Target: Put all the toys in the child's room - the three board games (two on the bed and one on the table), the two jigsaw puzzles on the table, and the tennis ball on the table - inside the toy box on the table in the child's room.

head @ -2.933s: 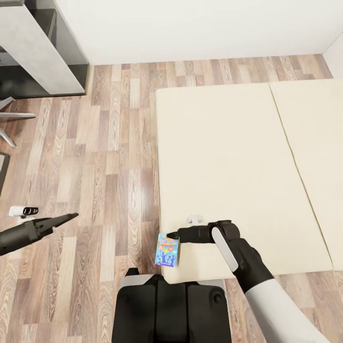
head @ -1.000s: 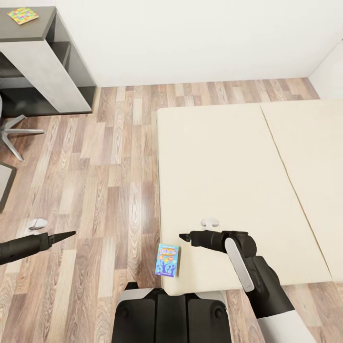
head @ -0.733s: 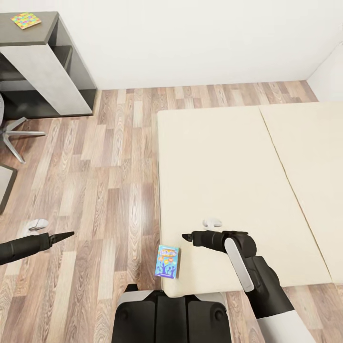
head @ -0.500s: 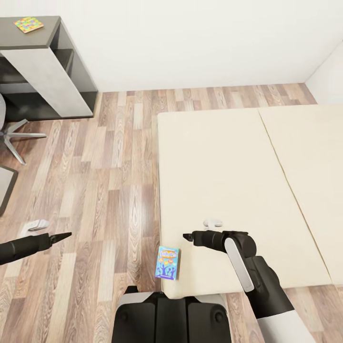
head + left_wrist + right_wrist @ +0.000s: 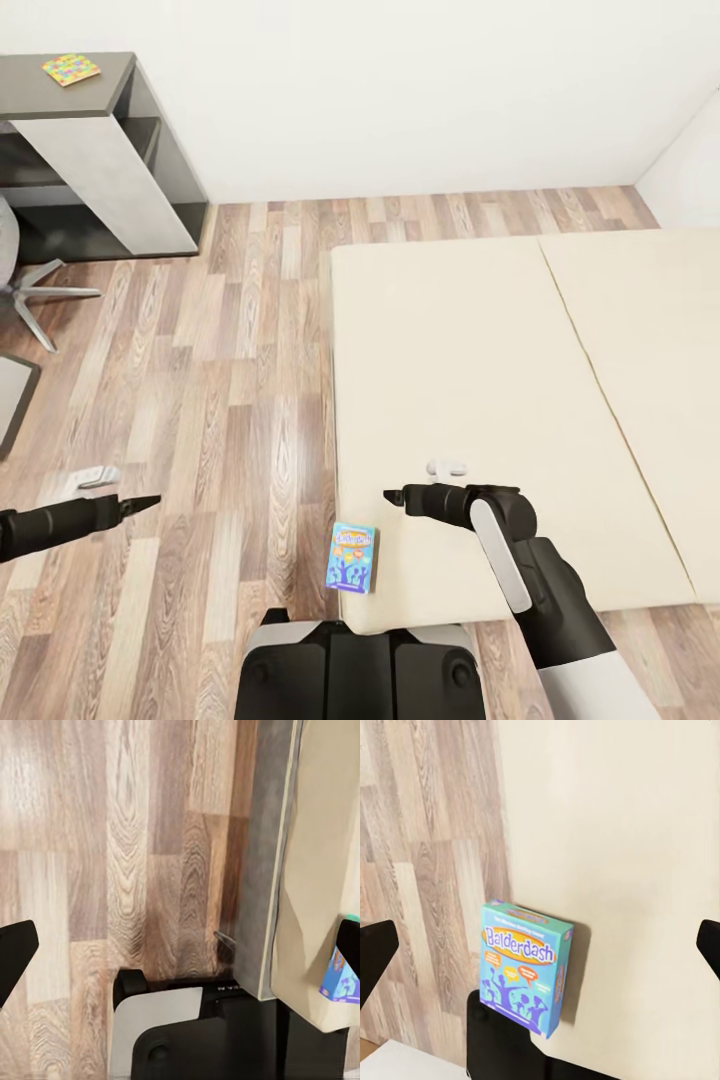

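Observation:
A light blue board game [image 5: 353, 558] with white lettering lies flat on the beige bed [image 5: 470, 380], at its near left corner, slightly over the mattress edge. My right gripper [image 5: 393, 496] hovers just beyond and to the right of it, open and empty. In the right wrist view the board game [image 5: 526, 967] sits between the spread fingertips [image 5: 375, 945], well below them. My left gripper [image 5: 140, 503] is open over the wood floor at the left, and its camera catches the board game [image 5: 341, 979]. A jigsaw puzzle [image 5: 71, 69] lies on a dark grey-topped cabinet [image 5: 110, 150] at far left.
A chair's star base [image 5: 40, 295] stands by the cabinet. A small white part of my arms shows near my left gripper, another [image 5: 447, 467] by my right gripper. My dark base [image 5: 360, 665] abuts the bed's near corner. White walls close the far side.
The whole view has shifted, bringing the cabinet top and puzzle into sight. My right gripper has drawn back from the board game, which it was nearly touching. The game stays at the bed corner.

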